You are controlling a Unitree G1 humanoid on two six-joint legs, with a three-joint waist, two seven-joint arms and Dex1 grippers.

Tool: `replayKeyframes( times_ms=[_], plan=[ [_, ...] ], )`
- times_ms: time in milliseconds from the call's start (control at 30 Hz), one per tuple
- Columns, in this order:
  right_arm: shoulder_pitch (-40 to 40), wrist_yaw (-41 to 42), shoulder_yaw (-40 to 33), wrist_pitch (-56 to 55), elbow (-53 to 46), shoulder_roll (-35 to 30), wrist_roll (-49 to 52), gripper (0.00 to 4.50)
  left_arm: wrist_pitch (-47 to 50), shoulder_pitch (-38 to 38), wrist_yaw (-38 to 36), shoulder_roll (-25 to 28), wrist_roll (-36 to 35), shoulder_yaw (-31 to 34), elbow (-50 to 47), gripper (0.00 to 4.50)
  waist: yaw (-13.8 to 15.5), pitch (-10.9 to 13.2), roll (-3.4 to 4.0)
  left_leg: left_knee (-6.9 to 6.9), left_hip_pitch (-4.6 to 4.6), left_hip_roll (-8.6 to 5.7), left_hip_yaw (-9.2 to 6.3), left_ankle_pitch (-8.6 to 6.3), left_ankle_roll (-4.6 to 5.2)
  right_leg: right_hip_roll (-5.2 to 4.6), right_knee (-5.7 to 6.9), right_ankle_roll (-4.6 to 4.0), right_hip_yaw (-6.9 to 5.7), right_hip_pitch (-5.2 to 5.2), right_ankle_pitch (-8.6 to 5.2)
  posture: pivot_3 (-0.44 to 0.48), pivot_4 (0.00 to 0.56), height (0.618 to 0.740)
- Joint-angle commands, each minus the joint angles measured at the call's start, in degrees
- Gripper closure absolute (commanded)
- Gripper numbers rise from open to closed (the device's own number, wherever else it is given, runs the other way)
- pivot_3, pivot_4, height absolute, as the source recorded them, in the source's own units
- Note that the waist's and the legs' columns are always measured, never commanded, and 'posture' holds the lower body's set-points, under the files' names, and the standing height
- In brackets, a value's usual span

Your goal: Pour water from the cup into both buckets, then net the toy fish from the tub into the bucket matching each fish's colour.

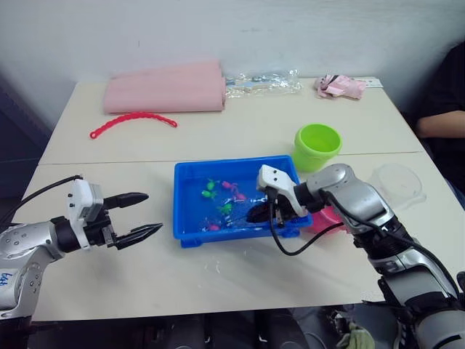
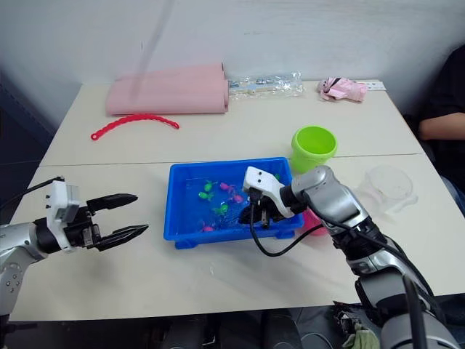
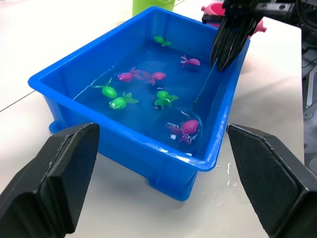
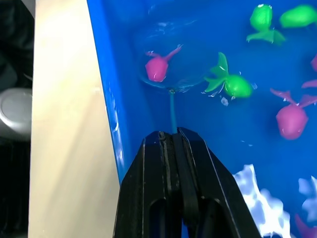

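A pale cream bench (image 1: 240, 131) stands against a white wall, a seam running across its middle. On it, beyond the claws, lie a folded pink cloth (image 1: 166, 89), a curved red beaded strip (image 1: 133, 119) and a clear plastic bag (image 1: 263, 81). A person's arm (image 1: 439, 123) shows at the right edge.

The tub (image 1: 190, 227), bright blue and holding shallow water, sits between the two claws. Small green and pink toy fish (image 3: 137, 91) float in it. The right claw (image 3: 227, 47) is clenched on the thin handle of the net (image 4: 167, 74), whose hoop lies under water around a pink fish. The left claw (image 1: 142, 215) hovers released, just beside the tub's left wall.

The green bucket (image 1: 317, 147) stands beyond the right claw; the pink bucket (image 1: 325, 219) is just behind it, and the clear cup (image 1: 397, 185) well to its right.
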Motion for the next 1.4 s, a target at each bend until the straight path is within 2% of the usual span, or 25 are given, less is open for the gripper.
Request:
replayKeyframes(
  times_ms=[33, 467, 767, 1133, 1400],
  plan=[
    [-1.70, 0.64, -1.65, 0.63, 0.15, -0.04, 2.69, 4.50, -1.32, -1.20, -0.14, 0.56, -0.03, 0.66, -0.44, 0.05, 0.00, 0.00, 0.00, 0.00, 0.00, 0.00, 0.00, 0.00, 0.00, 0.00, 0.00, 0.00, 0.00, 0.00, 0.00, 0.000, 0.150, 0.740],
    [-5.74, 1.50, -2.67, -0.44, 5.83, -1.77, 5.14, 4.50, -2.23, -3.03, -0.68, 0.50, 0.30, -0.02, 0.54, 0.05, -0.02, 0.00, 0.00, 0.00, 0.00, 0.00, 0.02, 0.00, 0.00, -0.01, 0.00, 0.00, 0.01, -0.02, 0.00, 0.000, 0.150, 0.740],
    [-4.93, 5.01, -6.77, -4.30, 3.95, -5.67, 8.38, 4.50, -3.62, -5.00, -2.48, 0.15, 0.16, -1.82, 0.94, 0.05, 0.07, 0.00, 0.00, 0.00, -0.02, 0.00, 0.03, -0.01, 0.02, -0.01, 0.00, 0.00, 0.01, -0.03, 0.00, 0.000, 0.150, 0.740],
    [5.17, 3.54, -14.64, -25.41, 0.58, -8.29, 8.21, 4.50, -2.67, -10.61, -2.95, -1.41, -0.81, -4.96, 2.59, 0.05, 0.14, 0.00, 0.00, 0.01, -0.01, -0.01, 0.07, -0.01, 0.02, 0.10, 0.01, 0.01, 0.01, -0.02, 0.00, 0.000, 0.150, 0.740],
    [14.14, -0.63, -22.69, -31.96, -4.66, -10.13, 10.30, 4.50, -2.01, -13.99, -3.99, -3.07, -0.65, -9.17, 3.65, 0.05, 0.24, 0.00, 0.00, 0.04, 0.00, -0.01, 0.08, 0.01, 0.04, 0.19, 0.04, 0.01, 0.03, -0.02, 0.01, 0.000, 0.150, 0.740]
  ],
)
